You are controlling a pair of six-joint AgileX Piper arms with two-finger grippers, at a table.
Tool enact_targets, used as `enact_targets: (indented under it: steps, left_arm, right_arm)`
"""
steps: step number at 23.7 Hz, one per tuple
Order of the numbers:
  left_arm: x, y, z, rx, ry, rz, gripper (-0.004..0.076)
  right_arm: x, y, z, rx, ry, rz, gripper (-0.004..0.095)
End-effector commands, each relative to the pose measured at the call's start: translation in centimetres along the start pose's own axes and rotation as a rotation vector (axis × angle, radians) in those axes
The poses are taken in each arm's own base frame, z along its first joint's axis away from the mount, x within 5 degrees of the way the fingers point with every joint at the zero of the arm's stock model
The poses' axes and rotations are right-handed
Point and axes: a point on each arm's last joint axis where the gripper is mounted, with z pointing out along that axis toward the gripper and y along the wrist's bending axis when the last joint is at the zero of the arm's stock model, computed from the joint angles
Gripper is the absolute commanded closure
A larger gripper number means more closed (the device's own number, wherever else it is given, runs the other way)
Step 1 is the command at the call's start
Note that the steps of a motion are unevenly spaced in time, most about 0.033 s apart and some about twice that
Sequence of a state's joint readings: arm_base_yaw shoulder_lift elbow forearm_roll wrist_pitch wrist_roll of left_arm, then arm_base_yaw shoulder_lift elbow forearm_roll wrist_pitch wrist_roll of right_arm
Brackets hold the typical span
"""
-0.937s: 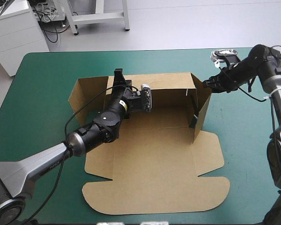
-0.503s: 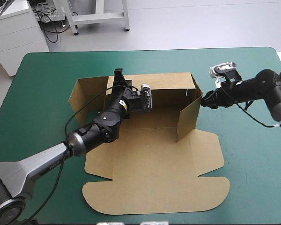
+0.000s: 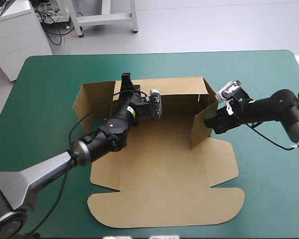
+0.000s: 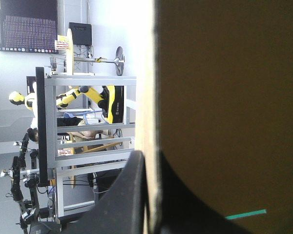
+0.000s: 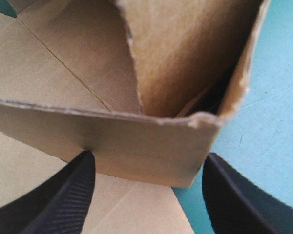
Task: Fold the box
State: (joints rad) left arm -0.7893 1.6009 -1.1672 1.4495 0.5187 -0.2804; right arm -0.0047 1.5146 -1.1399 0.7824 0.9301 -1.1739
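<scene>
The box lies mid-table on the cover, its lid flat nearest us. We hold our right gripper wide open, the raised right wall in front of its fingers. Farther back, our left gripper pinches the upright far wall at its top edge

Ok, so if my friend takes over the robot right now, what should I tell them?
Left gripper: shut on the box, pinching its far wall, which stands up.
Right gripper: open, both fingers on one side of the right side flap, which is raised and swung inward.
The box sits mid-table on the teal-green cover; its lid lies flat at the near side.
Done: far wall and right side flap up.
Left: probably tuck that flap, then fold in the left side flap.
</scene>
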Motion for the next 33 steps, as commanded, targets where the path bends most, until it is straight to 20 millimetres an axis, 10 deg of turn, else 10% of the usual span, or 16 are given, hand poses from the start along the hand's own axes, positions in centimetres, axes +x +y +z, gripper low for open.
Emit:
enact_targets:
  steps: [1,12,24,33]
  left_arm:
    - [0.0,1.9,-1.1,-0.056,-0.006,-0.038,0.0736]
    - [0.1,2.0,-1.1,-0.062,0.003,-0.032,0.0736]
    - [0.0,2.1,-1.1,-0.067,0.000,-0.013,0.0721]
    - [-1.4,2.2,-2.2,-0.074,-0.068,0.033,0.0365]
  right_arm:
    - [-1.4,0.0,-0.7,0.018,-0.105,0.012,0.0242]
    - [-3.6,1.7,1.2,0.065,-0.185,0.057,0.0261]
    - [-4.0,1.9,1.5,0.085,-0.204,0.135,0.0676]
    - [-4.2,1.8,1.5,0.099,-0.227,0.152,0.0930]
